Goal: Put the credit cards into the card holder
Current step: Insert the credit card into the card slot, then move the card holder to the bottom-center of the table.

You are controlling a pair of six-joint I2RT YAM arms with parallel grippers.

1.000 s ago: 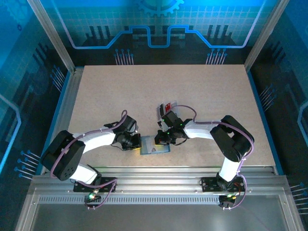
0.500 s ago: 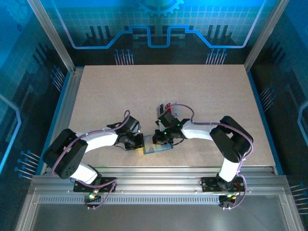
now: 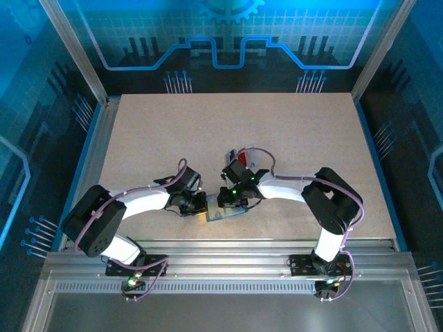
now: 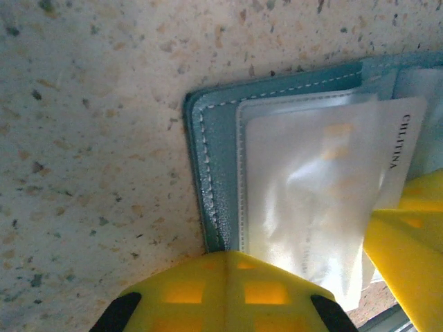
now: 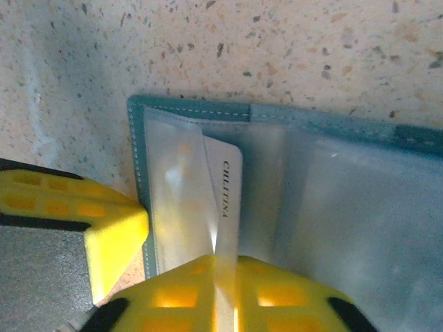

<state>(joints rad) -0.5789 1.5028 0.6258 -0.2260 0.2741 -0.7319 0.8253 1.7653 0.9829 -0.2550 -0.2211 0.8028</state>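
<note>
You are partway through the first insertion. The flat slate blue-grey card holder (image 4: 211, 173) lies open on the speckled tabletop (image 3: 277, 131) at the near edge, between the two arms. A silver-grey card (image 5: 230, 207) with dark lettering along one edge sits partly under the holder's clear plastic sleeve (image 4: 304, 200). Its lettered edge is not yet tucked in.

Your right gripper (image 5: 216, 290) is opening at that card's outer edge, and I judge it to be letting the card go. Your left gripper (image 4: 225, 290) has its yellow fingers drawn together over the holder's edge, apparently pinching it to steady it.

What is left, as I read it, is to seat this card fully and then fetch the others. In the top view a small cluster of cards, one bright red (image 3: 240, 155), lies on the tabletop just behind the right wrist, partly covered by the arm, so you cannot count them. Glare on the sleeve hides how deep the card reaches, and the holder's tab clasp is cut off.
</note>
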